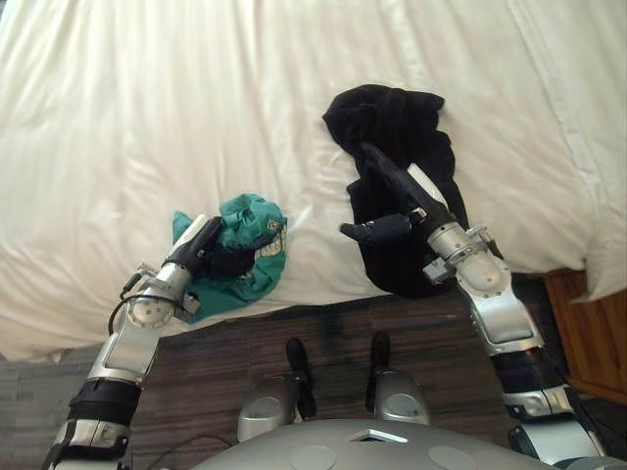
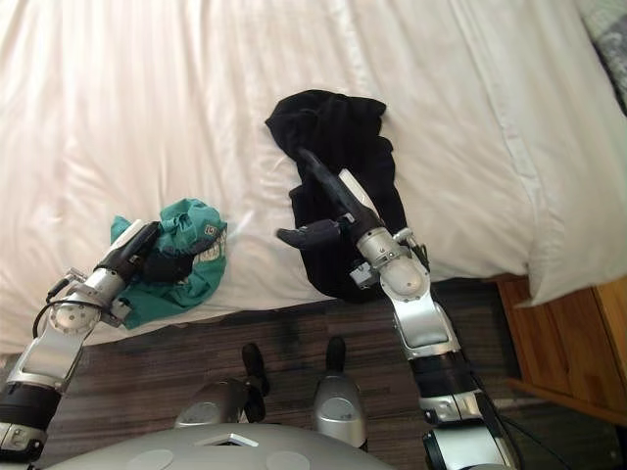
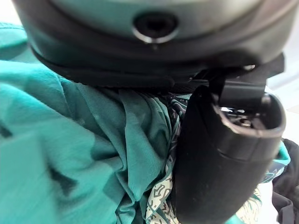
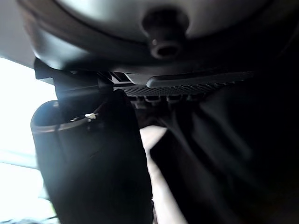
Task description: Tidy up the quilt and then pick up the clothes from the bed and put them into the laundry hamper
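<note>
Bed [image 1: 147,98] | green garment [image 1: 257,217] clutched in left hand [image 1: 203,249] | black garment [image 1: 392,113] under straight-fingered right hand [image 1: 416,204]

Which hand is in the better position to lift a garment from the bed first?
Left, probably. The left hand has fingers and thumb curled into the bunched green garment. The right hand lies with straight fingers on the black garment, thumb out sideways, gripping nothing.
</note>
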